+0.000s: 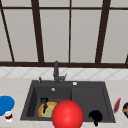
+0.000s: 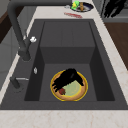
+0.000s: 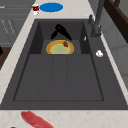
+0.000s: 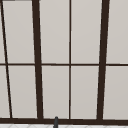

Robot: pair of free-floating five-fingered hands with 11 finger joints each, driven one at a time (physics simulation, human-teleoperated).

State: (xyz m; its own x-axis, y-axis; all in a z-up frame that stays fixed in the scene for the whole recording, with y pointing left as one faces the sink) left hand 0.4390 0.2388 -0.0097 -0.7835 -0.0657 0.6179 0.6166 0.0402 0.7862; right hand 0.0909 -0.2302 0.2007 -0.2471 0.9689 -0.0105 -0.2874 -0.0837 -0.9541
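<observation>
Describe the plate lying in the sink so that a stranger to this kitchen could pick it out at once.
Start at the dark sink below the window and look into its deeper left basin. The plate lies flat on that basin's floor, with the left hand reaching over it. It is round, with a yellow-orange rim and a pale green middle, unlike the blue disc out on the counter.

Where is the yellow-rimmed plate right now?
The plate lies on the floor of the sink's left basin, below the faucet side. The left hand reaches down onto it, by a small red thing.
</observation>
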